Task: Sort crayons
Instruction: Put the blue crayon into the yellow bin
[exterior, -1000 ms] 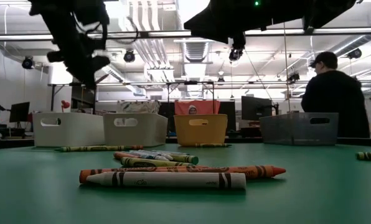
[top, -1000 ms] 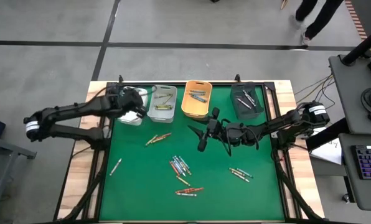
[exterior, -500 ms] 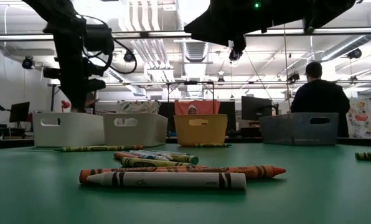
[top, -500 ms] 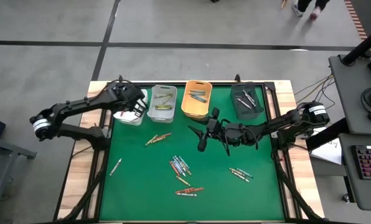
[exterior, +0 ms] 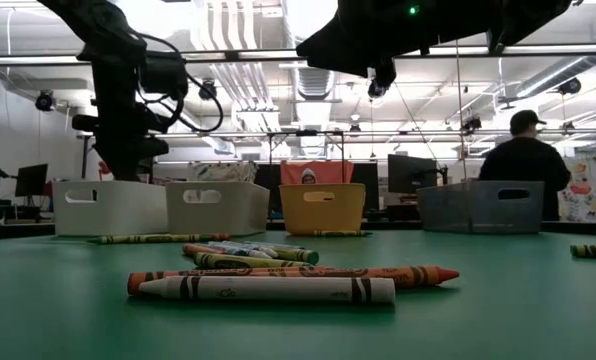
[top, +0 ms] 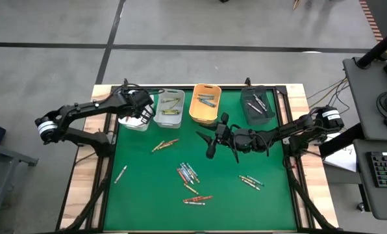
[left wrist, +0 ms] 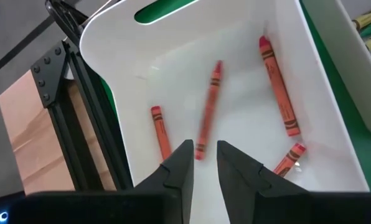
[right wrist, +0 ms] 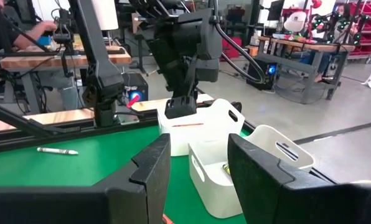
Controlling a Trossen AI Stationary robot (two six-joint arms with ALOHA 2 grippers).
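Upper left of the high view, the left gripper [left wrist: 201, 163] has just parted its jaws narrowly over the white bin [left wrist: 335, 149]; a red crayon [left wrist: 207, 112] falls in, one more sorted; the right gripper [top: 211, 144] waits mid-table, jaws part open.

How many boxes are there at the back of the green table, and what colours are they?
White bin: 1
Grey bin: 1
Orange bin: 1
Black bin: 1
Total: 4 bins
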